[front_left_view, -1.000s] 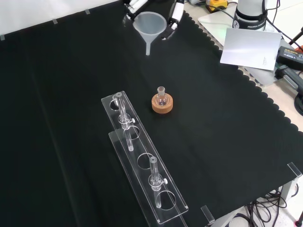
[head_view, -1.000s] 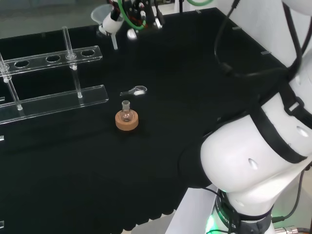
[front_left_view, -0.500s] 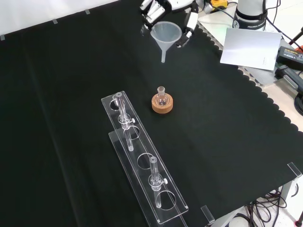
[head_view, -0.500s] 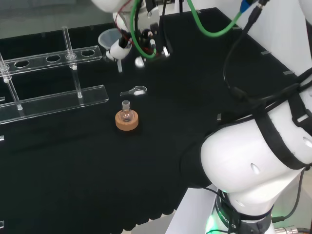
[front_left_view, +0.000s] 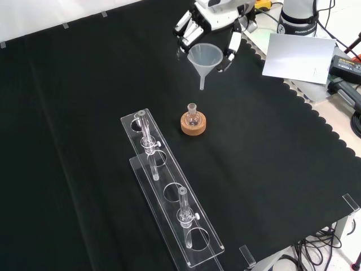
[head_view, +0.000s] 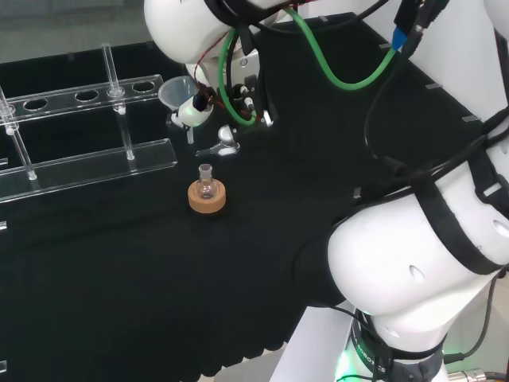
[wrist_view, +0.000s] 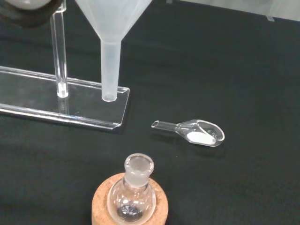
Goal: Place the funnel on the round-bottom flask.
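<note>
A translucent white funnel (head_view: 176, 93) (front_left_view: 203, 56) (wrist_view: 112, 28) hangs in the air with its stem pointing down, and the hand (head_view: 232, 102) (front_left_view: 213, 21) is shut on its cone. A small round-bottom flask (head_view: 207, 182) (front_left_view: 193, 115) (wrist_view: 134, 190) stands upright in a cork ring (head_view: 207, 200) (front_left_view: 193, 126) (wrist_view: 100, 206) on the black cloth. In the front view the funnel's stem tip sits above and slightly right of the flask's neck, apart from it. The flask's mouth is open and bare.
A clear rack (head_view: 79, 169) (front_left_view: 169, 195) (wrist_view: 70, 117) with a few glass tubes stands beside the flask. A small glass scoop with white powder (head_view: 216, 150) (wrist_view: 197, 133) lies between the hand and the flask. A white sheet (front_left_view: 296, 56) lies past the cloth's scalloped edge.
The hand has carried the funnel down and closer to the flask, rightwards and lower in the front view. The flask, scoop and rack have stayed put.
</note>
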You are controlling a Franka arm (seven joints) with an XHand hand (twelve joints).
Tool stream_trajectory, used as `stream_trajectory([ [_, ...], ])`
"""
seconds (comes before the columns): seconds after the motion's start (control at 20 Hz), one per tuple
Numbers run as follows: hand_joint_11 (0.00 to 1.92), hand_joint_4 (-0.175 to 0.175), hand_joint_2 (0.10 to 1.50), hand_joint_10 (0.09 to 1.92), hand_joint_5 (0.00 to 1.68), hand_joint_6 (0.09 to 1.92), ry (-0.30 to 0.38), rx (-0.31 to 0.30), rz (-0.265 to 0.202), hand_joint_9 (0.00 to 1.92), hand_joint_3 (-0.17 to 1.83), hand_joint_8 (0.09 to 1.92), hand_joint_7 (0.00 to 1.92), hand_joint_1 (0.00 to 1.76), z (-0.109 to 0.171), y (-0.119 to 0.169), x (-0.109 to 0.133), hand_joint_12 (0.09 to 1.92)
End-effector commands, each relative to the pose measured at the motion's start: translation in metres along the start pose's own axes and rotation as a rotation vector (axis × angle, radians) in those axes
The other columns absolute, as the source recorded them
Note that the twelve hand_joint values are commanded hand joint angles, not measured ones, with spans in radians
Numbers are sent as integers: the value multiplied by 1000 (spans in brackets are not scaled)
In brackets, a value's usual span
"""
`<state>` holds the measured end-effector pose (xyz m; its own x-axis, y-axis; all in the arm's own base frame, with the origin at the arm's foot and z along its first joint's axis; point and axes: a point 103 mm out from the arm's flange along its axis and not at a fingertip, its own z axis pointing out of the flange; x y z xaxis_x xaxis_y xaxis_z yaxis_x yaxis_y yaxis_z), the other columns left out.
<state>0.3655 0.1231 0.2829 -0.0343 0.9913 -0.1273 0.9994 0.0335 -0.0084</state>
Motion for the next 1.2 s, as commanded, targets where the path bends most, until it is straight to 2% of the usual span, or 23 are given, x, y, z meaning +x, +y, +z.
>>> stream_trajectory([
  [0.05,652,-47,730,549,534,540,-13,15,-6,1061,510,736,811,834,25,3,4,1255],
  [0.3,651,-48,729,559,530,542,-31,44,-2,1051,513,746,797,832,41,11,0,1257],
  [0.7,651,-50,728,566,525,542,-36,37,9,1046,515,750,785,830,52,15,-5,1258],
  [1.2,649,-53,728,572,521,542,-44,62,33,1035,517,755,772,826,71,22,-21,1259],
])
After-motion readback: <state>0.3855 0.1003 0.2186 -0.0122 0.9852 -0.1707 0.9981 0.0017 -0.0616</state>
